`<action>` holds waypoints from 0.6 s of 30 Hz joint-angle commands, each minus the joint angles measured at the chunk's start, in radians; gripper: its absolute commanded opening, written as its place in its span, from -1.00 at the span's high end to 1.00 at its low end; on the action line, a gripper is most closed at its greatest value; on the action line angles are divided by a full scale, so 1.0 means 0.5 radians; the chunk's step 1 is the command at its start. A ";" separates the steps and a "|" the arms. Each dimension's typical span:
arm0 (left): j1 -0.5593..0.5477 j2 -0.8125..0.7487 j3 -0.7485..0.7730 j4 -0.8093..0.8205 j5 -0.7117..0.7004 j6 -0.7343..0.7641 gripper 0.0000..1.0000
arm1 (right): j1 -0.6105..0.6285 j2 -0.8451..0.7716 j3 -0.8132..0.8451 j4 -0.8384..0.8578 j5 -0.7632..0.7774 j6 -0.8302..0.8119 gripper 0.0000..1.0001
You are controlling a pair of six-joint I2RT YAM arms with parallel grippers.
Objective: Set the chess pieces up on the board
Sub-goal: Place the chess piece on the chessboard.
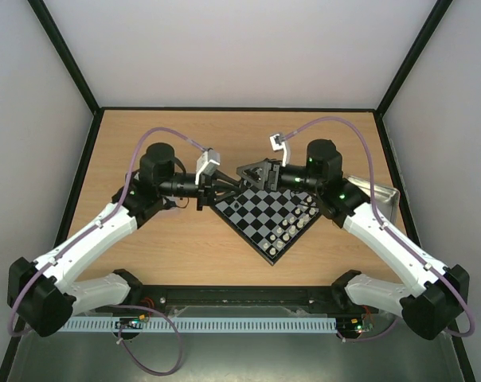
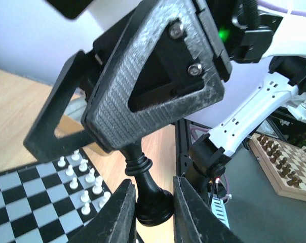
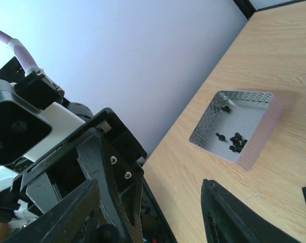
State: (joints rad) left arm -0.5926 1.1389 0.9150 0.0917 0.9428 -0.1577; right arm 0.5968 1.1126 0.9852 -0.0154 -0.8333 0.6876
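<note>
Above the board's [image 1: 260, 215] far corner the left gripper [image 2: 153, 183] pinches a black piece [image 2: 153, 206] by its base, and the right gripper [image 3: 150, 185] gapes — probably for a handover.

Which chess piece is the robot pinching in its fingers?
The tall black piece, gripped at its base by the left gripper. The small white pieces stand untouched on the board.
</note>
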 commanded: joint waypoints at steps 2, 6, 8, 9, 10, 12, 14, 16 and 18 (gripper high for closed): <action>0.000 -0.008 0.159 -0.164 0.091 0.313 0.77 | -0.006 -0.090 0.087 -0.074 -0.170 0.018 0.01; 0.000 0.018 0.212 -0.315 0.096 0.437 0.77 | -0.008 -0.103 0.082 -0.093 -0.205 0.004 0.21; 0.000 0.021 0.227 -0.349 0.093 0.478 0.77 | -0.006 -0.092 0.080 -0.120 -0.222 -0.011 0.22; -0.001 0.023 0.229 -0.356 0.096 0.493 0.77 | -0.006 -0.087 0.078 -0.128 -0.236 -0.015 0.22; 0.001 0.029 0.234 -0.368 0.095 0.508 0.77 | -0.007 -0.080 0.078 -0.140 -0.247 -0.022 0.20; -0.001 0.051 0.253 -0.414 0.107 0.551 0.77 | -0.006 -0.069 0.080 -0.170 -0.272 -0.050 0.19; -0.001 0.080 0.275 -0.452 0.097 0.577 0.76 | -0.008 -0.060 0.083 -0.198 -0.287 -0.076 0.24; 0.000 0.106 0.294 -0.471 0.079 0.581 0.75 | -0.006 -0.049 0.080 -0.202 -0.306 -0.083 0.31; 0.000 0.128 0.312 -0.496 0.082 0.592 0.75 | -0.006 -0.036 0.076 -0.202 -0.310 -0.091 0.40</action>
State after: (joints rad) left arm -0.5926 1.1809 1.0309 -0.1192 0.9680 0.0856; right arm 0.5957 1.0840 1.0016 -0.0933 -0.9485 0.6651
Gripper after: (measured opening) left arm 0.179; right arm 0.327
